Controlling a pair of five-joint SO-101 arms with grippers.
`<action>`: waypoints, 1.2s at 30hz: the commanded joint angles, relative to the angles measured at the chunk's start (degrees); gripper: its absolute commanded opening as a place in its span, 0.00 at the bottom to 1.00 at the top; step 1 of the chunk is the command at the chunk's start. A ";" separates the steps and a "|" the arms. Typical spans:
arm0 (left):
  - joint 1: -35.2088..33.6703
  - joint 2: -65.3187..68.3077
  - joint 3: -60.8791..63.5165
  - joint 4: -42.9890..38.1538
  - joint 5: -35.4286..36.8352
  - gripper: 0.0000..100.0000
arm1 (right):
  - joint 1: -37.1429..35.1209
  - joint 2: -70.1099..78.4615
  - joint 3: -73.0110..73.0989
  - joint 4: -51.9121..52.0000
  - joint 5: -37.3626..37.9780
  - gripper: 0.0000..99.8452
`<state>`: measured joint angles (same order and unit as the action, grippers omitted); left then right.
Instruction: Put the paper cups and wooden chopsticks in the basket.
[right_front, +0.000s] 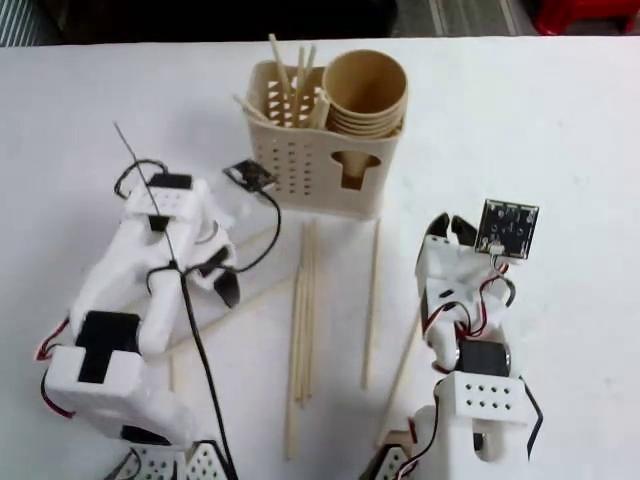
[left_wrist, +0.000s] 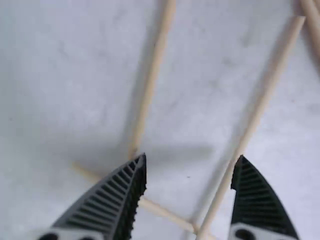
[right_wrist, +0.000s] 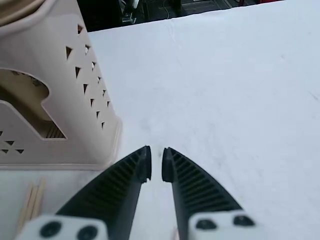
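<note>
The beige basket (right_front: 320, 165) stands at the back middle of the table. A stack of paper cups (right_front: 365, 90) and several wooden chopsticks (right_front: 290, 85) stand in it. More chopsticks lie on the table: a bundle (right_front: 303, 320), a single one (right_front: 372, 300) and another (right_front: 405, 365) by the right arm. My left gripper (right_front: 222, 275) is open low over the table. In the left wrist view its fingertips (left_wrist: 190, 175) straddle one chopstick (left_wrist: 260, 105), with another (left_wrist: 150, 85) just beyond. My right gripper (right_wrist: 156, 162) is shut on nothing, near the basket's (right_wrist: 60, 100) corner.
A thin chopstick (left_wrist: 160, 210) crosses under the left gripper's fingers. The black cable (right_front: 190, 320) of the left arm runs over the table. White tabletop lies to the right of the basket (right_wrist: 225, 90).
</note>
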<state>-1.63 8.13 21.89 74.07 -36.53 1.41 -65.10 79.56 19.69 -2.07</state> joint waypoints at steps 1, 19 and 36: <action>-1.19 -0.31 -5.27 2.99 0.88 0.27 | -1.54 -1.01 -0.53 -1.10 2.55 0.06; -5.32 13.49 -14.51 -2.37 0.18 0.23 | -2.15 -1.01 -0.53 -1.10 2.81 0.06; -0.75 0.57 -17.05 21.19 -7.47 0.02 | -2.15 -1.01 -0.53 -1.10 2.81 0.06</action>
<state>-2.68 18.15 6.42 91.91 -43.65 -0.35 -65.10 79.56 19.69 0.13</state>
